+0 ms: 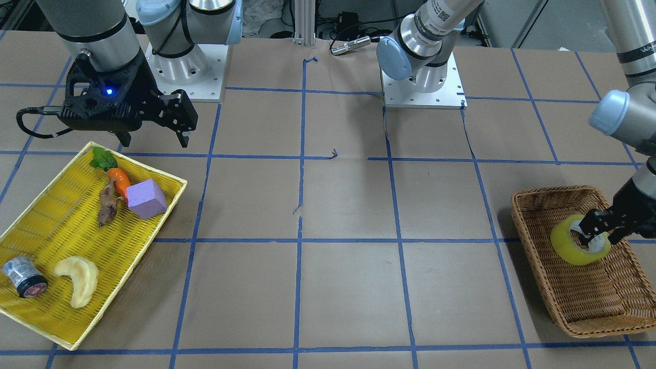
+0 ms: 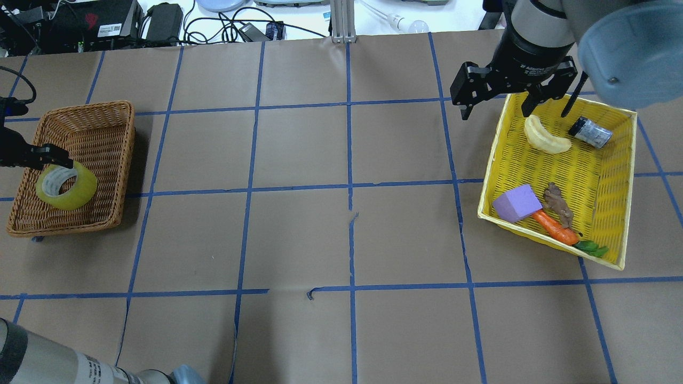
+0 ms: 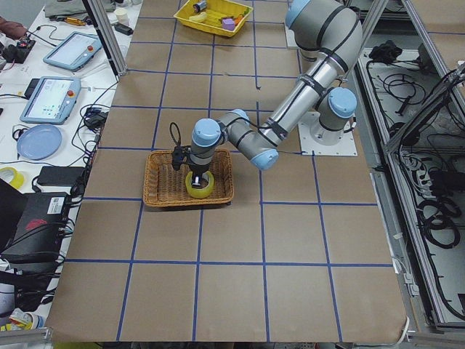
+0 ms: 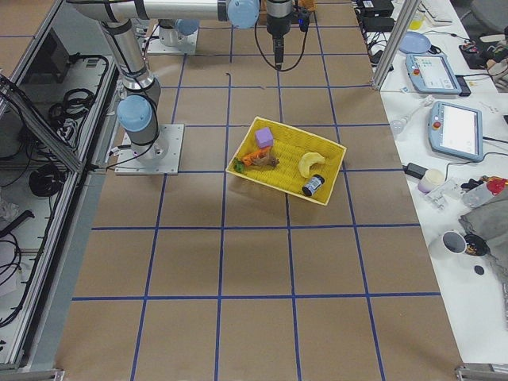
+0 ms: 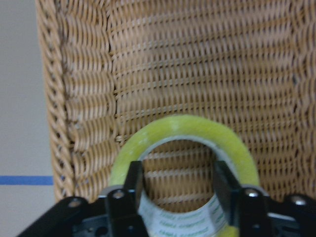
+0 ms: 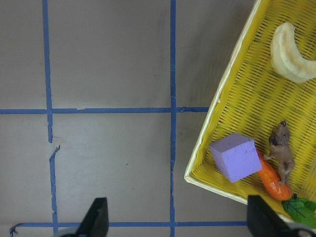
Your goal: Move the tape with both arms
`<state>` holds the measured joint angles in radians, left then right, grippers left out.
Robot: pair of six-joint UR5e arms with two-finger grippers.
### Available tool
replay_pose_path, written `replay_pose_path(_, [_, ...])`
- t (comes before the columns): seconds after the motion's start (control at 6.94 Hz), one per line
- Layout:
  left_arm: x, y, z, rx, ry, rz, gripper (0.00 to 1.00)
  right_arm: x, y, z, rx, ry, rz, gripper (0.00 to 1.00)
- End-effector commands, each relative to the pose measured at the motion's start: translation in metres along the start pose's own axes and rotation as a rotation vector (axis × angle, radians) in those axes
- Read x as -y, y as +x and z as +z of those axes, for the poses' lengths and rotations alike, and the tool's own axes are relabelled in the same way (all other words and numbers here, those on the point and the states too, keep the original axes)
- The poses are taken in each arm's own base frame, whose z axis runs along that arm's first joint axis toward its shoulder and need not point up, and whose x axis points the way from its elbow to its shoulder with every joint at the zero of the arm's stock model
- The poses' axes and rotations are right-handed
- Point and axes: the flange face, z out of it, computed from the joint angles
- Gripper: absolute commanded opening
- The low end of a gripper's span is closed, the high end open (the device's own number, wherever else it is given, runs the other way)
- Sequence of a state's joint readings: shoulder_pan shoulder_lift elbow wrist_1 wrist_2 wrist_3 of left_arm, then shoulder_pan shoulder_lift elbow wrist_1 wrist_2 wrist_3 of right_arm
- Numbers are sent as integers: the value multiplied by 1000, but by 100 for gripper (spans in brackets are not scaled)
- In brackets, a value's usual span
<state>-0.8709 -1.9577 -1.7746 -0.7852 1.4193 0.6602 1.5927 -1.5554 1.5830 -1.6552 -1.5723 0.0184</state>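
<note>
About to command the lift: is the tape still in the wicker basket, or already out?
Still in. The tape lies flat within the wicker basket walls, with the left gripper fingers open above it.

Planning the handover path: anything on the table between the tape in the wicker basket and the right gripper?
Nothing visible. The tape sits in the wicker basket with the left gripper fingers open above it. The table between it and the right gripper shows only paper and blue lines.

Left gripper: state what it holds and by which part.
The left gripper holds nothing and is opening above the tape; the right gripper holds nothing.
</note>
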Motion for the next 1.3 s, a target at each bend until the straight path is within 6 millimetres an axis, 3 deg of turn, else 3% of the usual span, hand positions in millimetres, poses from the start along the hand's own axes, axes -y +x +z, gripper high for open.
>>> replay_pose_path(0.0, [45, 67, -52, 63, -27, 53, 100, 0, -1, 0, 0, 0, -1, 100])
replay_pose_path(0.29, [74, 160, -125, 9, -114, -83, 100, 0, 0, 1, -2, -1, -1, 100])
replay_pose_path(0.43, [74, 209, -141, -9, -144, -56, 100, 0, 0, 1, -2, -2, -1, 100])
replay_pose_path(0.86, [27, 387, -195, -52, -238, 57, 100, 0, 0, 0, -1, 0, -1, 100])
replay_pose_path(1.01, [14, 422, -204, -60, -237, 121, 100, 0, 0, 0, -1, 0, -1, 100])
replay_pose_path(1.15, [5, 430, -212, -63, -254, 130, 100, 0, 0, 1, -2, -1, -1, 100])
